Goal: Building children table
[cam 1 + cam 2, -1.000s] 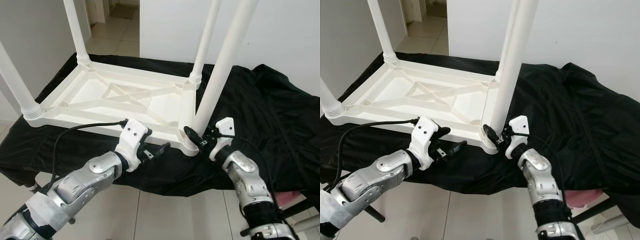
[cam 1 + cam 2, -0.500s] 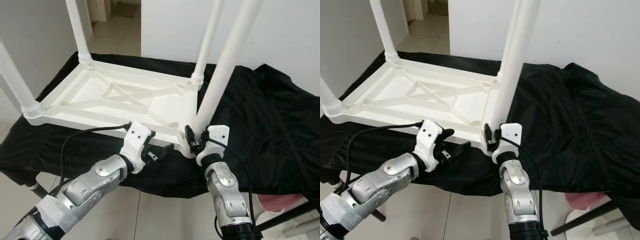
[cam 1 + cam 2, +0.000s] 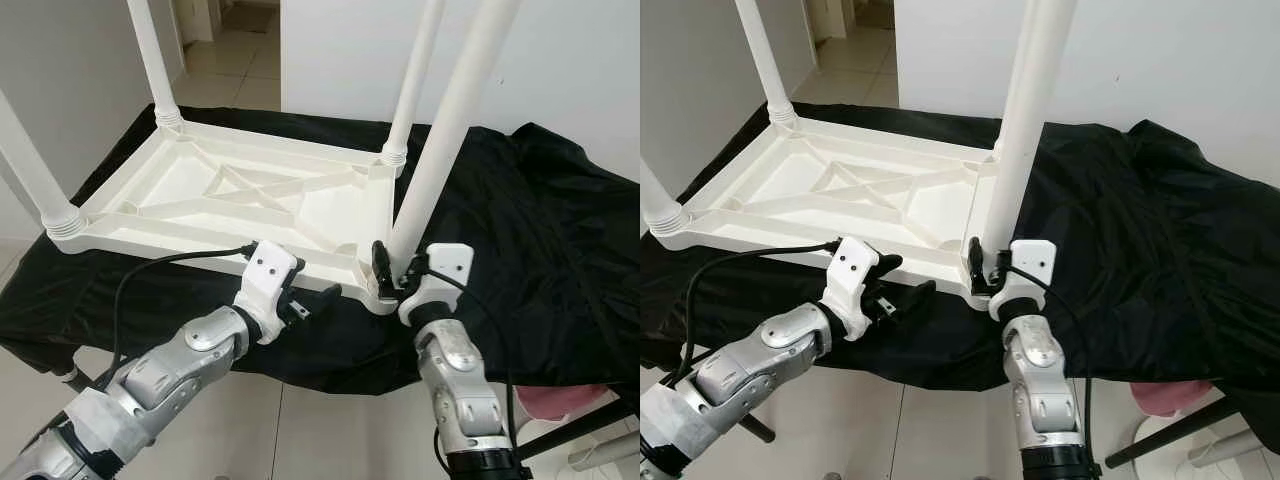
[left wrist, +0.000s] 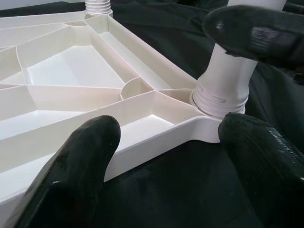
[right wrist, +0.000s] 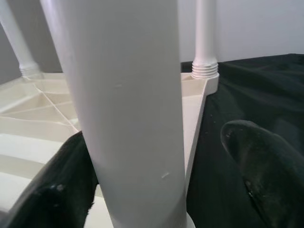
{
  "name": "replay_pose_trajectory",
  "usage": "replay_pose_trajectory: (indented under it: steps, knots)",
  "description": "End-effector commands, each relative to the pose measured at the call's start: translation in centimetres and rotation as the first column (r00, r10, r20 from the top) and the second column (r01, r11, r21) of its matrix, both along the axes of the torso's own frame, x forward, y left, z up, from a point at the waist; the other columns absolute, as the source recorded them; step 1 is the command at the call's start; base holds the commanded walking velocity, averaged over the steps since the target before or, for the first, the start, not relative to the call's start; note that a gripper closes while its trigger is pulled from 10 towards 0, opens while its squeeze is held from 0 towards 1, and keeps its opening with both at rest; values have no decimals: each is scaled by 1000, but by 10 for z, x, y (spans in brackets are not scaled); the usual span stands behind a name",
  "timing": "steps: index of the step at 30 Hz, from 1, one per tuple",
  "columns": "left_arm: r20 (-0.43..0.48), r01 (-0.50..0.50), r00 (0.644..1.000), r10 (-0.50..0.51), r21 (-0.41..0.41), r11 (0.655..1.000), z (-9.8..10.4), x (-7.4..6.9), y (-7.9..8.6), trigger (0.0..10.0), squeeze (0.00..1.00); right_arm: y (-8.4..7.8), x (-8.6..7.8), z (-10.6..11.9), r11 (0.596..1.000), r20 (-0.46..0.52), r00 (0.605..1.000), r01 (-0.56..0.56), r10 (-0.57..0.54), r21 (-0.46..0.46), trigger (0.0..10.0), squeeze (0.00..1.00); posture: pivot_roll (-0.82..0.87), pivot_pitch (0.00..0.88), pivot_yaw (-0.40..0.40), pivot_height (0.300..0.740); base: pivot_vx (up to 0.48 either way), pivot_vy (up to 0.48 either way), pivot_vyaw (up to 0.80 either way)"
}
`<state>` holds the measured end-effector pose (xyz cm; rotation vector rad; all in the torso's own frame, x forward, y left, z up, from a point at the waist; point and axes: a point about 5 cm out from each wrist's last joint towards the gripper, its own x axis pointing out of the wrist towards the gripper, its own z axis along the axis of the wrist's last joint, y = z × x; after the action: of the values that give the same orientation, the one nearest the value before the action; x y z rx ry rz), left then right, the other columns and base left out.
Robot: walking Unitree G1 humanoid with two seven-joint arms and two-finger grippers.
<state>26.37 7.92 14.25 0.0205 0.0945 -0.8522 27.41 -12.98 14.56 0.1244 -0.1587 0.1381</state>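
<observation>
A white plastic children's table (image 3: 170,215) lies upside down on a black cloth, its legs pointing up. My right gripper (image 3: 392,272) is at the base of the near right leg (image 3: 440,140), open. The leg (image 5: 128,109) stands between its fingers: one finger (image 5: 57,194) is right beside it and the other (image 5: 261,161) is well apart. My left gripper (image 3: 312,300) is open at the table's near edge, just left of that corner. Its two fingers (image 4: 80,161) are short of the leg's threaded socket (image 4: 223,97) and hold nothing.
The black cloth (image 3: 530,220) covers a low surface and hangs over its front edge; tiled floor (image 3: 300,430) lies below. Three other white legs stand at the near left (image 3: 30,160), far left (image 3: 150,60) and far right (image 3: 415,75). A white wall rises behind.
My right wrist has swung in from the right and now stands upright under the near right leg, its fingers around the leg's base. The left gripper has stayed at the table's edge.
</observation>
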Motion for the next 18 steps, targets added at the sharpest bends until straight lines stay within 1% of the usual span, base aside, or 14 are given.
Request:
replay_pose_trajectory:
  steps: [1, 2, 3, 4, 5, 7, 8, 9, 10, 11, 12, 14, 17, 18]
  knots:
    - [10, 432, 902, -432, -14, 902, 6, -16, -9, 10000, 0, -3, -2, 2, 999, 7, 999, -36, 36, 8, 10000, 1000, -36, 0, -18, 740, 0, 0, 0]
    - [13, 432, 902, -432, -15, 902, 7, -16, -10, 10000, 0, -6, -2, 2, 996, 8, 996, -89, 89, -2, 10000, 953, -39, 0, -17, 740, 0, 0, 0]
    - [14, 433, 901, -433, -15, 901, 7, -16, -10, 10000, 0, -8, -3, 2, 992, 8, 992, -125, 125, -10, 10000, 953, -39, 0, -17, 740, 0, 0, 0]
    - [14, 433, 901, -433, -15, 901, 7, -16, -10, 10000, 0, -8, -3, 2, 992, 8, 992, -125, 125, -10, 10000, 953, -39, 0, -17, 740, 0, 0, 0]
    - [16, 434, 901, -434, -15, 901, 7, -16, -10, 10000, 0, -9, -3, 1, 984, 5, 984, -176, 176, -10, 10000, 0, -41, 0, -17, 740, 0, 0, 0]
    - [19, 437, 899, -437, -12, 899, 8, -15, -11, 10000, 0, -11, -2, 1, 970, 0, 970, -244, 244, -17, 10000, 0, -41, 0, -16, 740, 0, 0, 0]
    - [22, 442, 897, -442, -10, 897, 9, -16, -12, 10000, 0, -13, 1, -1, 952, -8, 953, -303, 303, -39, 10000, 0, -43, 0, -16, 740, 0, 0, 0]
    - [22, 442, 897, -442, -10, 897, 9, -16, -12, 10000, 0, -13, 1, -1, 952, -8, 953, -303, 303, -39, 10000, 0, -43, 0, -16, 740, 0, 0, 0]
    - [24, 446, 895, -446, -10, 895, 9, -16, -12, 10000, 0, -15, 4, -3, 935, -17, 937, -350, 350, -63, 10000, 0, -41, 0, -16, 740, 0, 0, 0]
    - [25, 450, 893, -450, -9, 893, 10, -15, -13, 10000, 0, -15, 7, -9, 891, -49, 894, -448, 445, -76, 10000, 0, -39, 0, -19, 740, 0, 0, 0]
    - [24, 453, 891, -453, -6, 891, 10, -16, -13, 10000, 0, -15, 7, -13, 875, -63, 880, -474, 470, -98, 10000, 0, -39, 0, -19, 740, 0, 0, 0]
    - [23, 455, 890, -455, -4, 890, 10, -16, -14, 10000, 0, -15, 8, -14, 865, -72, 872, -489, 484, -115, 10000, 0, -37, 0, -21, 740, 0, 0, 0]
    - [22, 460, 888, -460, 4, 888, 9, -16, -14, 10000, 0, -16, 15, -24, 834, -105, 838, -544, 535, -94, 10000, 0, -36, 0, -22, 740, 0, 0, 0]
    - [22, 460, 888, -460, 4, 888, 9, -16, -14, 10000, 0, -16, 15, -24, 834, -105, 838, -544, 535, -94, 10000, 0, -36, 0, -22, 740, 0, 0, 0]
